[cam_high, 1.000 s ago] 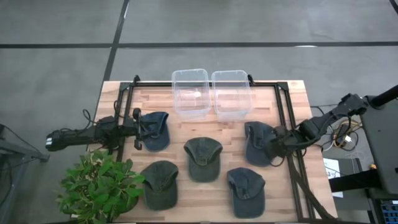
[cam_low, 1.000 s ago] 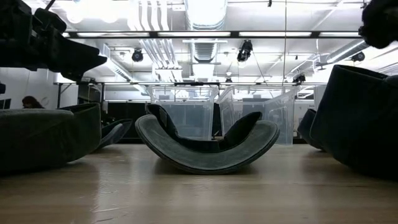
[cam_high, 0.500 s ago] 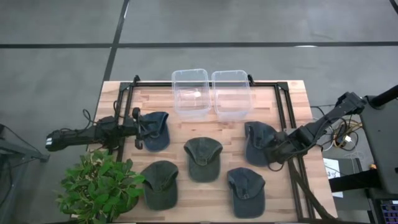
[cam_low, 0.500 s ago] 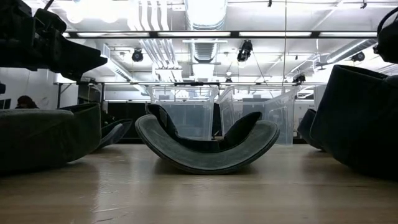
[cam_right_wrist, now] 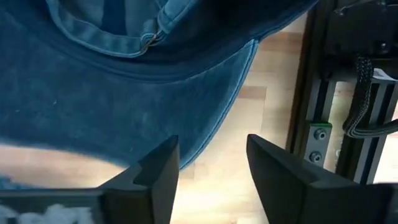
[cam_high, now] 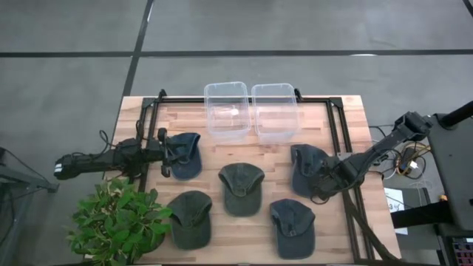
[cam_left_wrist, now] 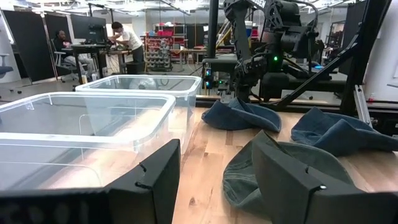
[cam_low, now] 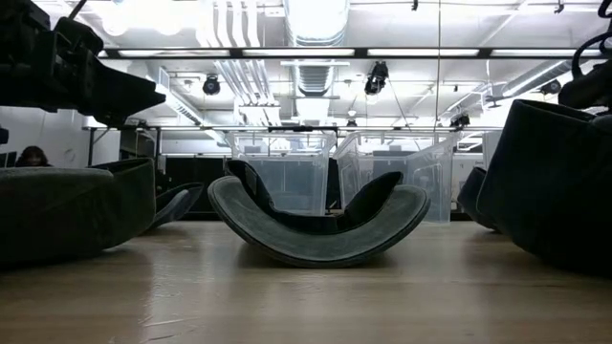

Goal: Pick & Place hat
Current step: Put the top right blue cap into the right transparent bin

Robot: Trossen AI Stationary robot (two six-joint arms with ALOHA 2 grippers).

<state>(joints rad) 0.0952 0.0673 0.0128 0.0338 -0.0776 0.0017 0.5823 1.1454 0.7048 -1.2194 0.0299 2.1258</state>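
Observation:
Several dark blue-green hats lie on the wooden table (cam_high: 244,148). My right gripper (cam_right_wrist: 211,168) is open, low over the brim edge (cam_right_wrist: 186,124) of the hat at the right (cam_high: 304,168); it also shows in the high view (cam_high: 322,185). My left gripper (cam_high: 167,153) is open at the left side of the far-left hat (cam_high: 186,155), whose cloth (cam_left_wrist: 249,174) lies well below its fingers. Each hat rests flat on the wood. My right gripper stands open over the near edge of the right hat's brim (cam_right_wrist: 205,134), its fingers pointing down. One finger (cam_right_wrist: 158,171) is close beside the cloth. Whether it touches the brim I cannot tell.
Two clear plastic bins (cam_high: 227,111) (cam_high: 274,111) stand side by side at the table's far edge. A black frame rail (cam_high: 344,148) runs along the table's right side, close to my right arm. A potted plant (cam_high: 118,218) stands at the near left corner.
My right gripper has opened from shut. It has come down and gone a little toward the table's near edge along the right hat. The hat lies where it did.

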